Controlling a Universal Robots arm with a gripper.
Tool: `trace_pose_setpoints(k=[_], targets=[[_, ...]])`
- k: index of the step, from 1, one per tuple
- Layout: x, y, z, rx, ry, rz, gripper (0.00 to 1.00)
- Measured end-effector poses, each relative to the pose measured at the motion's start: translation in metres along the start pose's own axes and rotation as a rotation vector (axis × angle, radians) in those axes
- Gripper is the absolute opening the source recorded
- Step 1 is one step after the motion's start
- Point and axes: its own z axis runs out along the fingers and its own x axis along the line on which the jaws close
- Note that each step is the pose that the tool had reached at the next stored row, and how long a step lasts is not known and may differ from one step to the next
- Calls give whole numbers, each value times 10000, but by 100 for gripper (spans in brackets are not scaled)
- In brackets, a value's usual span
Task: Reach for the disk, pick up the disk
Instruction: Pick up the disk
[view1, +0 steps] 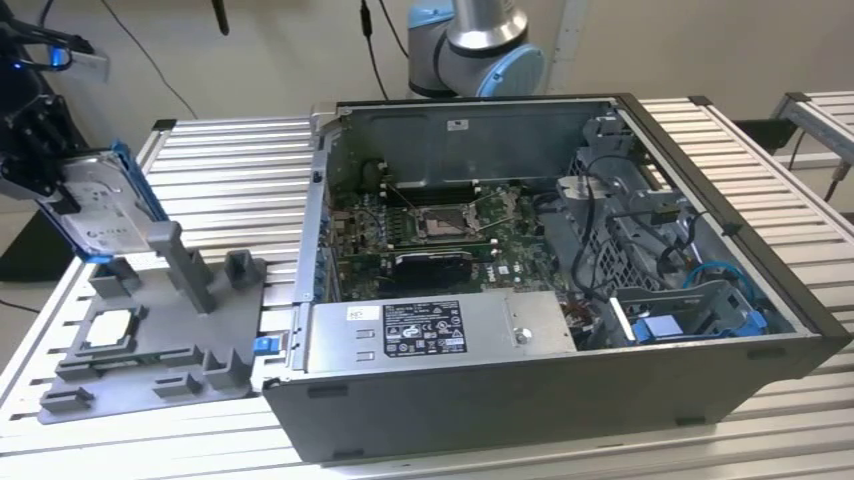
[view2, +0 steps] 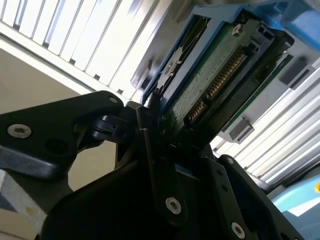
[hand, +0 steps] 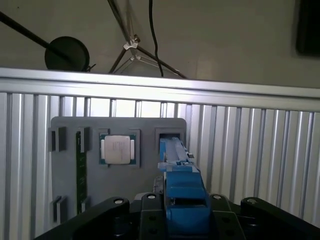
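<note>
disk | silver-grey, white label, blue frame | tilted | fingers clamped on it

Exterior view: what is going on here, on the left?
The arm's gripper is shut on the disk. The disk stands tilted over the grey holder at the exterior view's left, beside the open computer case. Whether its lower end is free of the holder, I cannot tell.

A robotics lab. An open computer case sits on a slatted aluminium bench, the arm's base behind it.
</note>
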Motion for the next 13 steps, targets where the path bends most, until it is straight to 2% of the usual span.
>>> trace_pose_setpoints(k=[13], targets=[[-6,2,-145,0,0,0,0]])
